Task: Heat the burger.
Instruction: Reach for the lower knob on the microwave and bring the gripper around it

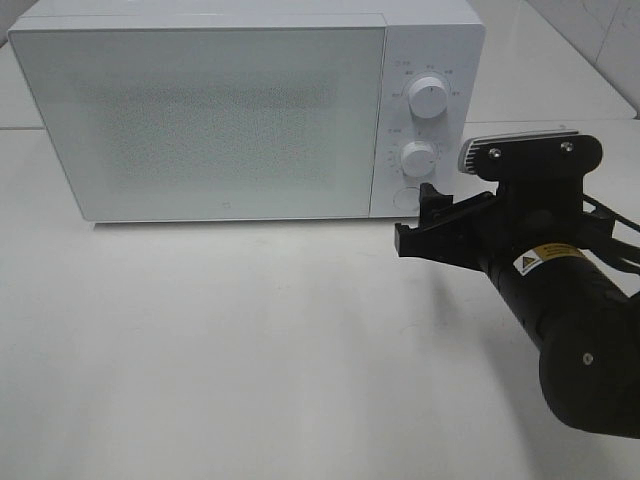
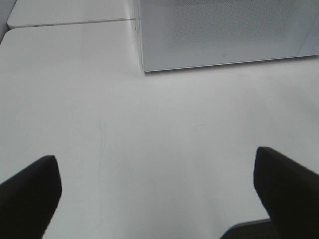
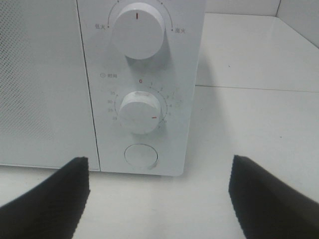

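At the upper left of the high view, a white box-shaped microwave oven (image 1: 210, 110) stands shut on the white tabletop (image 1: 250, 340). The burger shows in no view; the frosted door (image 1: 200, 120) blocks sight inside. Right of centre, the black right gripper (image 1: 417, 222), fingers spread, hovers just before the round white button (image 1: 405, 198) under the lower white dial (image 1: 418, 159). The left gripper (image 2: 155, 154), likewise spread, hangs over the tabletop.

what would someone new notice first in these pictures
The big white microwave with its door shut fills the back of the table. The black right gripper hangs open just in front of its lower dial and round button. No burger shows anywhere.
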`<state>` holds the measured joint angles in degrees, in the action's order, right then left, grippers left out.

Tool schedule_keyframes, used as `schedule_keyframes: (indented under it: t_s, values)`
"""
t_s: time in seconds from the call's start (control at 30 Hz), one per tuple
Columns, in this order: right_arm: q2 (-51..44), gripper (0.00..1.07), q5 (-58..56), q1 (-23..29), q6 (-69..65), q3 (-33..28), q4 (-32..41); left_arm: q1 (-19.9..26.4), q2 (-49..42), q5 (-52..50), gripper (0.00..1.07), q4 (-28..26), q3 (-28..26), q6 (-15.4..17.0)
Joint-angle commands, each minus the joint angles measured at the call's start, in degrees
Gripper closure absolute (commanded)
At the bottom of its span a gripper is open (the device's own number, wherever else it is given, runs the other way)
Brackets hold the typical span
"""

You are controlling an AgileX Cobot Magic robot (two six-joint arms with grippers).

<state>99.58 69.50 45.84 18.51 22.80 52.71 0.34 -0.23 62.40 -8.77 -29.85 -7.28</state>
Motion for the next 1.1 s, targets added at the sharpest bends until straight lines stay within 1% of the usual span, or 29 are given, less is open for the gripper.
schedule_keyframes:
  t_s: [0.03, 0.3, 0.6, 0.7, 0.9, 1.1]
  values:
    - [0.7, 0.32, 4.5, 0.4, 0.6, 0.5, -0.2, 0.1, -1.0, -0.8, 0.09, -0.3, 0.2, 0.2]
    - [4.4, 0.32, 7.7, 0.4, -0.2, 1.3, -0.7, 0.1, -1.0, -0.8, 0.09, -0.3, 0.2, 0.2]
    - [6.5, 0.32, 7.7, -0.1, -0.1, 5.1, -0.9, 0.1, -1.0, -0.8, 0.09, -0.3, 0.2, 0.2]
    - [8.4, 0.32, 7.0, -2.5, -0.1, 7.4, -3.1, 0.1, -1.0, -0.8, 0.09, -0.3, 0.2, 0.2]
    - [9.3, 0.32, 5.8, -5.0, -0.1, 10.3, -5.6, 0.1, -1.0, -0.8, 0.09, -0.3, 0.2, 0.2]
    - [11.0, 0.32, 5.3, -7.0, 0.0, 13.6, -5.9, 0.1, -1.0, -0.8, 0.09, -0.3, 0.2, 0.2]
